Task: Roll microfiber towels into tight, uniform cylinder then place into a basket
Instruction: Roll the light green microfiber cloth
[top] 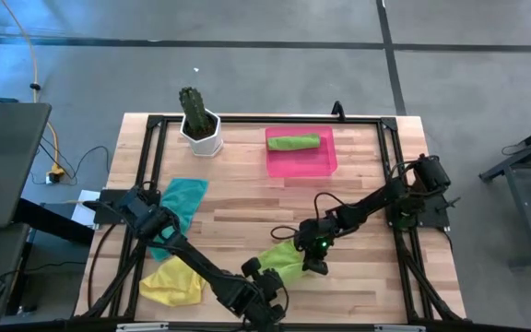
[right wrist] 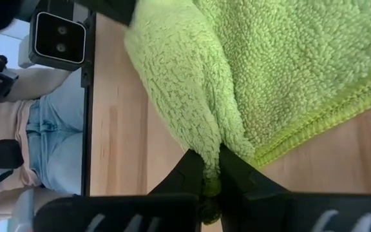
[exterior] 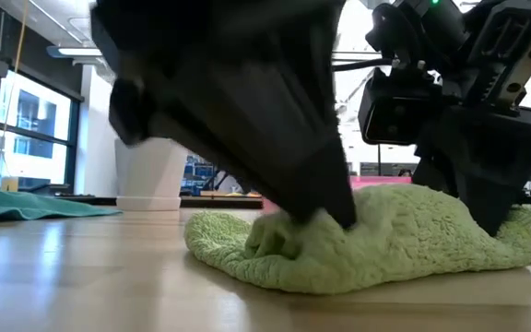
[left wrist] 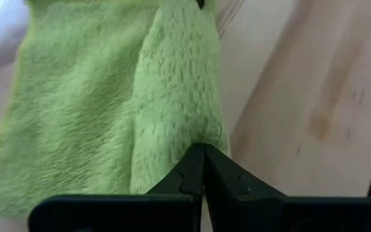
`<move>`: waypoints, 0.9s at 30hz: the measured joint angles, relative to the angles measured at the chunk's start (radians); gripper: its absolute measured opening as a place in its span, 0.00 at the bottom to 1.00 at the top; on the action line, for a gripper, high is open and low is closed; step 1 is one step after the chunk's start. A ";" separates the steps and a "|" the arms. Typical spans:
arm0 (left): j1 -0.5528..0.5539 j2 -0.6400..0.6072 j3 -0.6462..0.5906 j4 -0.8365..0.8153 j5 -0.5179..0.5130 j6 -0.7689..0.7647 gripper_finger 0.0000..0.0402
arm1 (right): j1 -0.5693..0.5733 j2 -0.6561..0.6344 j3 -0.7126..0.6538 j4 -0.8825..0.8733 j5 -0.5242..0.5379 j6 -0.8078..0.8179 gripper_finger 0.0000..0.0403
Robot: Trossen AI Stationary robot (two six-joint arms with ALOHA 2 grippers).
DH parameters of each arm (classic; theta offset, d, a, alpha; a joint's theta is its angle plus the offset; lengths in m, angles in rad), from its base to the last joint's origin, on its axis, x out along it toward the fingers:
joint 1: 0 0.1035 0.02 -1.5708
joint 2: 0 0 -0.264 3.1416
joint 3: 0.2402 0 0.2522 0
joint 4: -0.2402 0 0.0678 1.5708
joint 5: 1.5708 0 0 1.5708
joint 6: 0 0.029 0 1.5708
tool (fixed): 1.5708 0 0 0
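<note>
Fleecy cloth on a smooth wooden top, set against matt and glossy plastic.

A lime green towel (exterior: 376,235) of looped, fuzzy microfiber is seen, with a stitched hem in the right wrist view. The table (top: 247,207) is made of pale wood planks, smooth with a slight sheen. The basket (top: 300,162) is of translucent pink plastic, the cactus pot (top: 201,136) looks glossy white, and the gripper fingers (left wrist: 189,177) are matt black.

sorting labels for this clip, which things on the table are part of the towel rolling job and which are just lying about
Job: lime green towel pinched by left pincer and right pincer; rolled green towel in pink basket; teal towel; yellow towel.
Lying about: cactus pot.
</note>
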 joint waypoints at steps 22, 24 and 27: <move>-0.005 0.036 0.003 -0.016 0.042 -0.065 0.00 | -0.021 -0.059 -0.002 -0.039 0.001 -0.451 0.36; -0.005 0.036 0.003 -0.018 0.045 -0.065 0.00 | -0.024 -0.123 -0.002 -0.091 0.005 -0.522 0.38; 0.001 0.037 0.002 -0.017 0.048 -0.065 0.00 | -0.016 -0.235 -0.002 -0.197 0.040 -0.634 0.38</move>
